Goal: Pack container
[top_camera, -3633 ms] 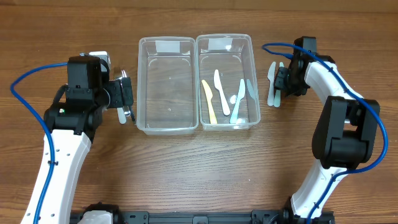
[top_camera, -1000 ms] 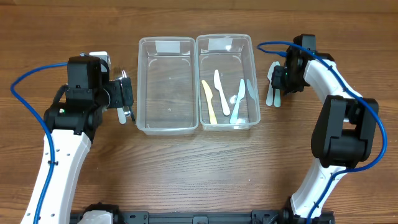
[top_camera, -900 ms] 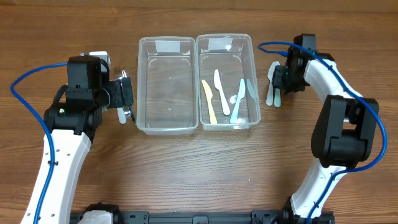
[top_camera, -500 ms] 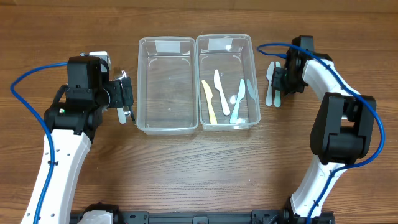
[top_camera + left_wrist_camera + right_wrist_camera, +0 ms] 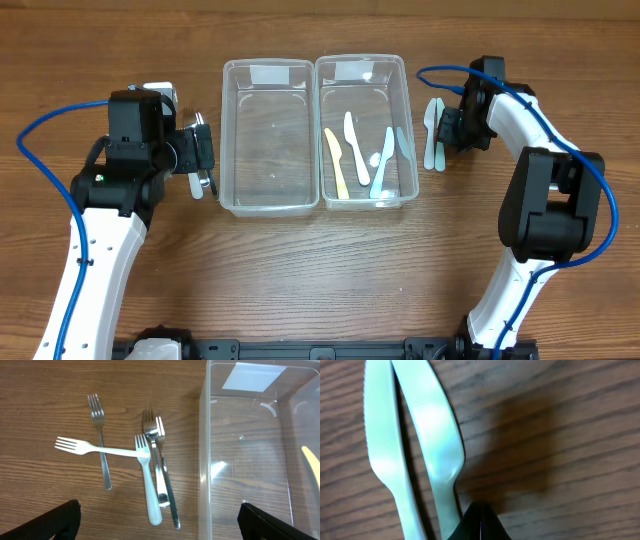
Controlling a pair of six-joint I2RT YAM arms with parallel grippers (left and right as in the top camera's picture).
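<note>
**Right pincer down by the pale cutlery**

Five forks (image 5: 150, 470), steel and white plastic, lie crossed on the desk (image 5: 320, 270) beside the clear left tub (image 5: 268, 150). The left pincer (image 5: 203, 155) hangs over them, fingers wide apart. The right tub (image 5: 366, 62), clear plastic too, carries a yellow knife (image 5: 336, 163) and paler pieces. Outside it, two pale plastic utensils (image 5: 435, 445) lie side by side. The right pincer (image 5: 447, 128) sits just beside them, and its fingers are together. The desk is brown wood grain.

Bright even light, glints on container (image 5: 203, 465), right-wrist close-up blurred.
</note>
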